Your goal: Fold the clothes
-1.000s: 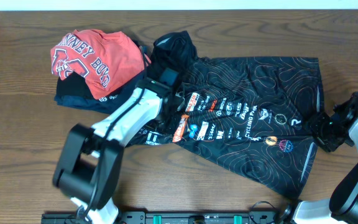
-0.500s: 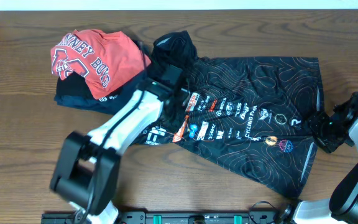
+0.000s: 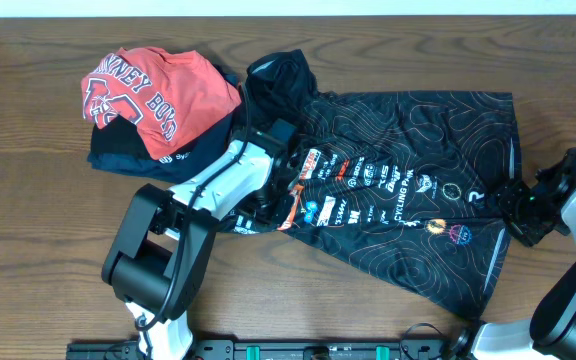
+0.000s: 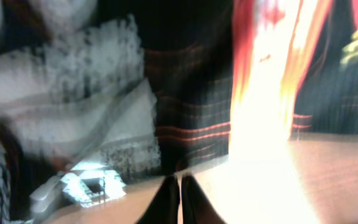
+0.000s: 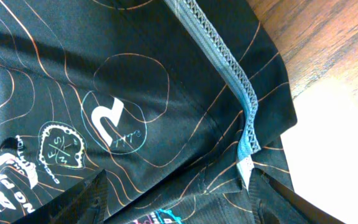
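The black jersey (image 3: 408,150) lies spread face-up on the bench (image 3: 28,250) just right of the red shirt (image 3: 158,90), with its bunched collar end nearest that shirt. This suits a first fold, since the body is already flat and only that near end is rumpled. The left pincer (image 4: 179,193) is down on the side of the jersey closest to the red shirt, by the row of logos (image 3: 368,180). It is clenched tight, fingertips together. Its wrist view is too blurred to tell whether any cloth is pinched. The right pincer (image 5: 179,202) sits at the jersey edge farthest from the red shirt. It is released, its fingers spread to either side of the stitched hem (image 5: 229,62), likely ready to take that edge so both ends can be lifted together. Compared with a second ago, the left arm has swung in: its elbow now sits closer under the red shirt and its wrist has slid slightly along the jersey, away from that shirt. The right arm and the cloth look unchanged.
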